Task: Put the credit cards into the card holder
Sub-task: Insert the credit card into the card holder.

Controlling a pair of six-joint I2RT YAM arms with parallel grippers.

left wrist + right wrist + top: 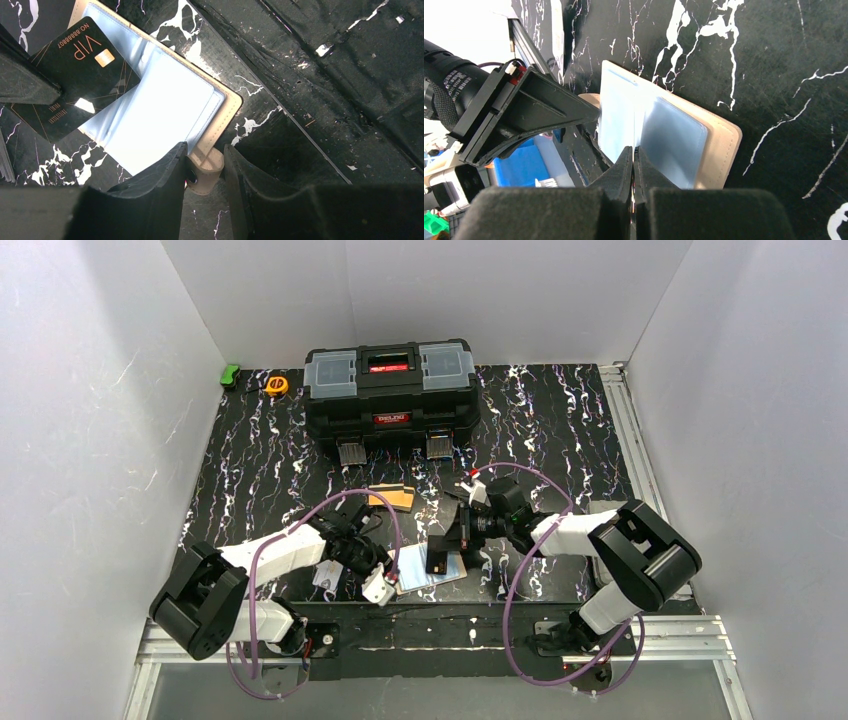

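Observation:
The beige card holder (428, 576) lies open near the table's front edge, its clear bluish pockets (165, 100) facing up. My left gripper (205, 146) is shut on its snap tab (206, 172), pinched between both fingers. A black credit card (85, 75) marked VIP is held on edge in my shut right gripper (634, 149). One corner of it overlaps the holder's (674, 135) pockets. From the top camera the right gripper (443, 548) hangs just above the holder and the left gripper (383, 578) is at its left side. Orange credit cards (392, 497) lie flat farther back.
A big black toolbox (390, 390) stands at the back centre. A yellow tape measure (277, 384) and a green object (230, 374) sit at the back left. Metal rails run along the table's right edge (625, 430) and front edge.

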